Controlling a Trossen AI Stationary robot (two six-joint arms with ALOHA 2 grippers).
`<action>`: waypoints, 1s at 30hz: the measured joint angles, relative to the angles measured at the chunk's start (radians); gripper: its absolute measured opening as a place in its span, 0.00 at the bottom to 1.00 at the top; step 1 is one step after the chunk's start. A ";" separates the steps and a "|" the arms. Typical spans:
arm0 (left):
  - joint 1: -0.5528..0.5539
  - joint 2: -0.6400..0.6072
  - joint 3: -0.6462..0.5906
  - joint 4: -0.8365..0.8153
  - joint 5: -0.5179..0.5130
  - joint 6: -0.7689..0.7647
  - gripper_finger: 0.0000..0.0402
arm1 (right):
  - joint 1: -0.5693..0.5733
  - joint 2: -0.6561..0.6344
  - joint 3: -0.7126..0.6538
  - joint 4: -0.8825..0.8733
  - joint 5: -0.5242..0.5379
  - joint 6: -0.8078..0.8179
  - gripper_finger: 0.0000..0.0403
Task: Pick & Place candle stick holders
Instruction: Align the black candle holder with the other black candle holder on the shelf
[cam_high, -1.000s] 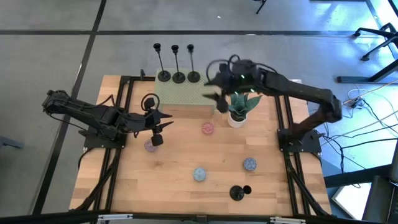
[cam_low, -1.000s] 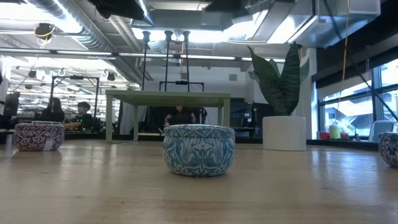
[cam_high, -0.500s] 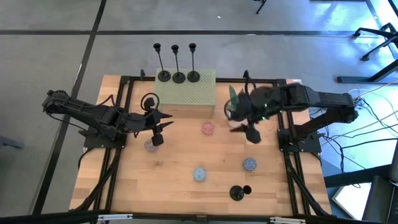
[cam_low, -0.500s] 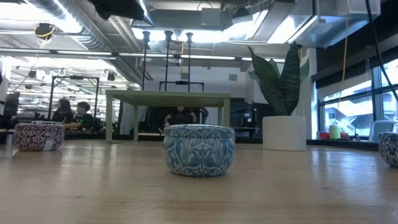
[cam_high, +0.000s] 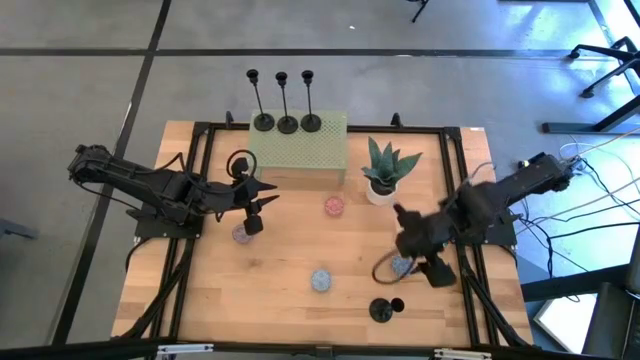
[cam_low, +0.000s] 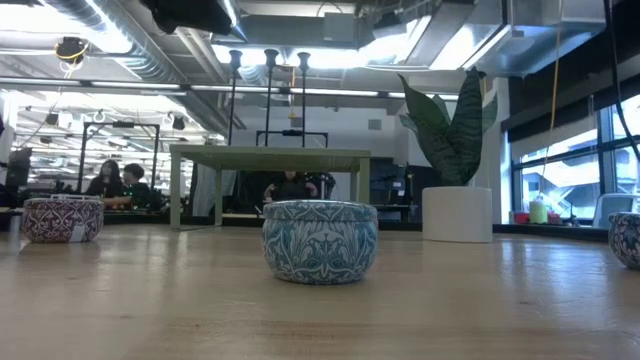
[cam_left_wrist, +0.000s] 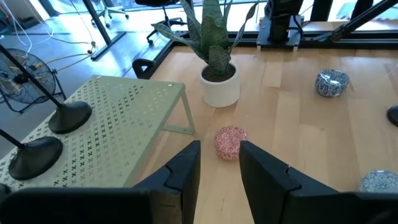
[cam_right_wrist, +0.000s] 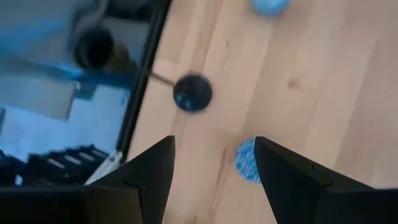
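Observation:
Three black candle stick holders stand by their round bases on a green perforated stand at the table's far side; they also show in the low view. A fourth holder stands on the wood near the front edge, and it shows in the right wrist view. My right gripper is open and empty, above a blue tin, just short of the fourth holder. My left gripper is open and empty, beside the stand's left front corner.
A potted green plant stands right of the stand. A pink tin, a purple tin and a second blue tin sit on the wood. A black frame borders the table's sides.
My right gripper has swung from the far side, by the green stand and the plant, toward the table's near right, and now hangs over the blue tin next to the fourth holder. It carries nothing.

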 joint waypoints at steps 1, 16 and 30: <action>0.000 0.000 0.000 0.000 0.000 -0.001 0.27 | 0.021 -0.003 -0.018 0.003 0.010 0.015 0.56; 0.000 0.000 0.000 0.000 0.000 -0.025 0.27 | 0.275 -0.306 -0.449 0.523 0.217 0.155 0.56; 0.000 0.000 0.000 0.000 0.000 -0.025 0.27 | 0.304 -0.265 -0.643 0.815 0.221 0.140 0.56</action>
